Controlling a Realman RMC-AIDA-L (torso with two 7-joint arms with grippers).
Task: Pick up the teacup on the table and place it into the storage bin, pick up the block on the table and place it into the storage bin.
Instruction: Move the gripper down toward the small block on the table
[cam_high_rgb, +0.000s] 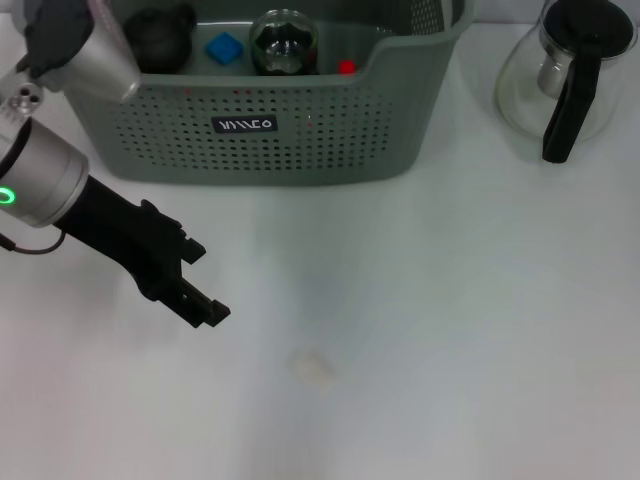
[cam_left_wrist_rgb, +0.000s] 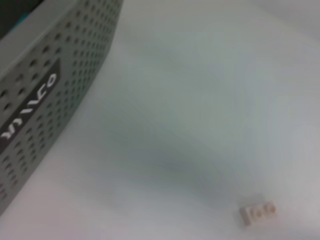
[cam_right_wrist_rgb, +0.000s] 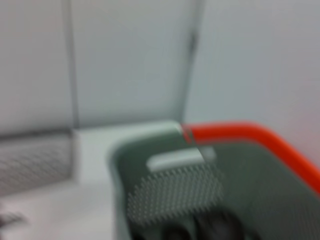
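Note:
The grey-green storage bin stands at the back of the table; its perforated wall with the white logo also fills one side of the left wrist view. Inside it a clear glass teacup rests between a blue block and a small red piece. A small beige block lies on the white table in front of the bin, also seen in the left wrist view. My left gripper hovers open and empty, left of the beige block and in front of the bin. My right gripper is out of view.
A glass teapot with a black handle stands at the back right. A dark round object sits in the bin's left part. The right wrist view shows a perforated basket wall and an orange rim.

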